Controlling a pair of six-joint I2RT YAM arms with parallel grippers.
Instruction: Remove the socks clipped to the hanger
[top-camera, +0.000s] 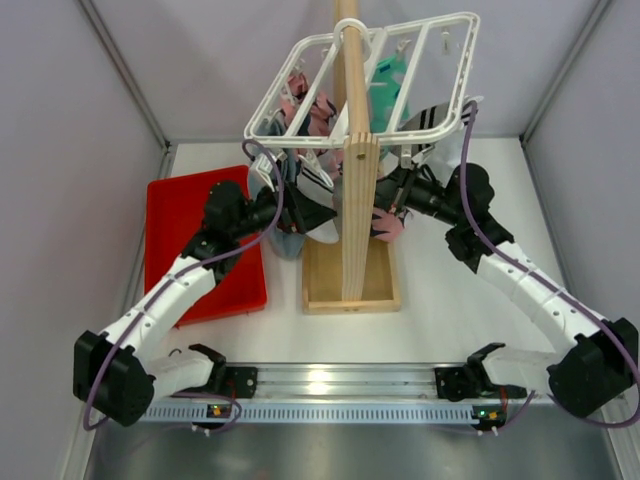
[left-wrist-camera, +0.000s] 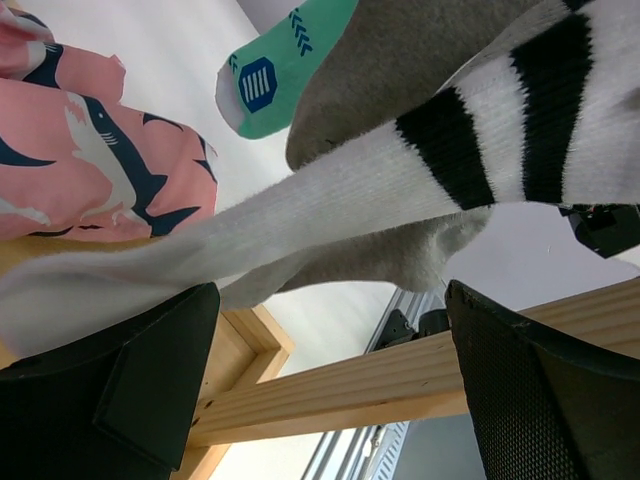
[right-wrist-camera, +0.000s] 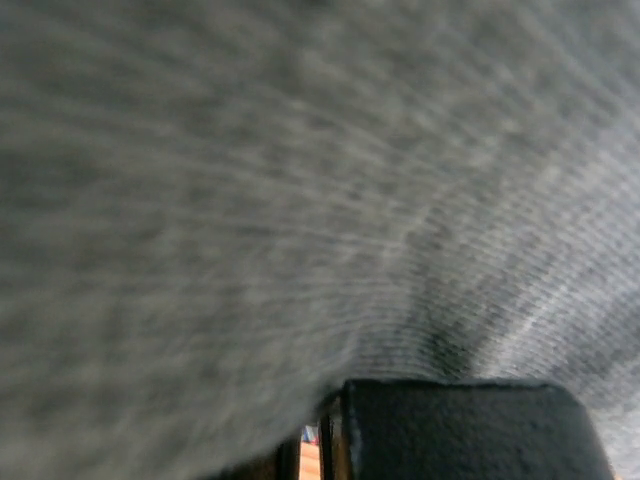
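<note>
I'm looking down on the table (top-camera: 450, 310) with the wooden post (top-camera: 358, 220) standing in its box base near the middle. It carries the white hanger (top-camera: 300, 131) high at the far side, so the socks dangle low enough for both arms to reach them from below. A red tray (top-camera: 185, 215) lies flat on the left beside my left arm, presumably as the drop spot for what comes off.

The socks are all up under the hanger, bunched around the post together with a pink shark-print cloth (left-wrist-camera: 90, 160). In the left wrist view a striped sock (left-wrist-camera: 420, 170) hangs slantwise across the picture, with a teal sock (left-wrist-camera: 275, 75) behind it.

My left gripper (left-wrist-camera: 328, 300) is spread wide just beneath the striped sock. Nothing sits between its fingers, and I judge it is lined up to rise and take that sock.

My right gripper (top-camera: 395, 200) is on the right of the post with its fingers pressed together. Its camera is smothered by a grey sock (right-wrist-camera: 300, 180) that puckers at the fingertip, so I read that as a pinch. Which clip holds the sock I cannot tell
</note>
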